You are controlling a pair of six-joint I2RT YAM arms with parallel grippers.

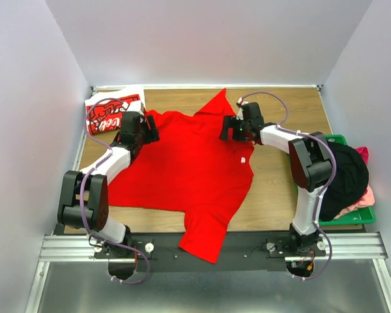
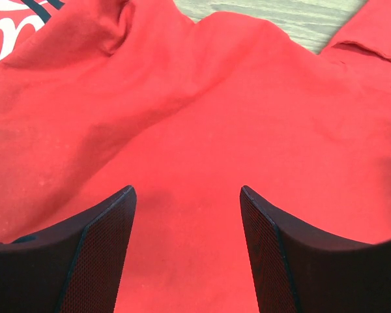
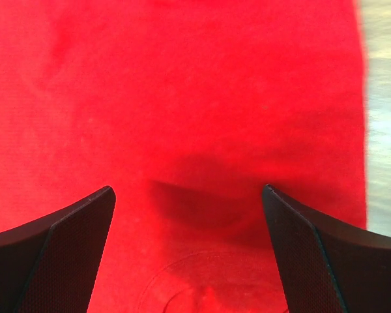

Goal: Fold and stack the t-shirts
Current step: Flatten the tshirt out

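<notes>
two t-shirts on the counter (image 1: pixel 280 189), two arms, one crate.

at ten o'clock, in the far-left corner: lettered t-shirt (image 1: pixel 109 114), red with white script and a white edge, folded small.

across the middle: plain red t-shirt (image 1: pixel 182 169), spread out, one sleeve pointing to twelve o'clock, another reaching past the near edge at six o'clock.

left jaws: parted fairly wide, holding nothing, low over the plain shirt's ten o'clock shoulder, just beside the lettered shirt. rumpled red cloth between the black pads (image 2: pixel 98 261); whether touching it, cannot tell.

right jaws: spread fully wide, empty, over the plain shirt's one o'clock edge. smooth red cloth between the pads (image 3: pixel 326 261), bare wood just to the right.

at three o'clock: green crate (image 1: pixel 352 218), heaped with dark clothing (image 1: pixel 342 173) and some pink.
</notes>
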